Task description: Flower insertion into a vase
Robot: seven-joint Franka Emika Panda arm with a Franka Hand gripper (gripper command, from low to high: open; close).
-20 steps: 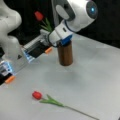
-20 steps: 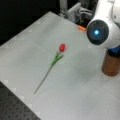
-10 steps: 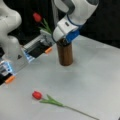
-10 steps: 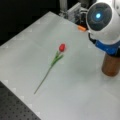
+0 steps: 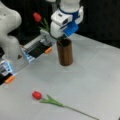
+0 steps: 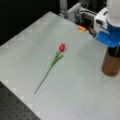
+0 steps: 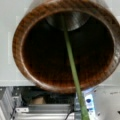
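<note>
Brown vase (image 5: 65, 53) stands directly under the hand (image 5: 61, 37).

Upright brown vase (image 5: 65, 55), green stem (image 7: 71, 62) inside, tulip (image 5: 53, 100) lying flat

The vase (image 5: 64, 53) stands on the table (image 5: 100, 75); one flower's stem (image 7: 71, 62) runs down into it, and another flower (image 5: 53, 100) lies apart toward a front view's bottom.
</note>
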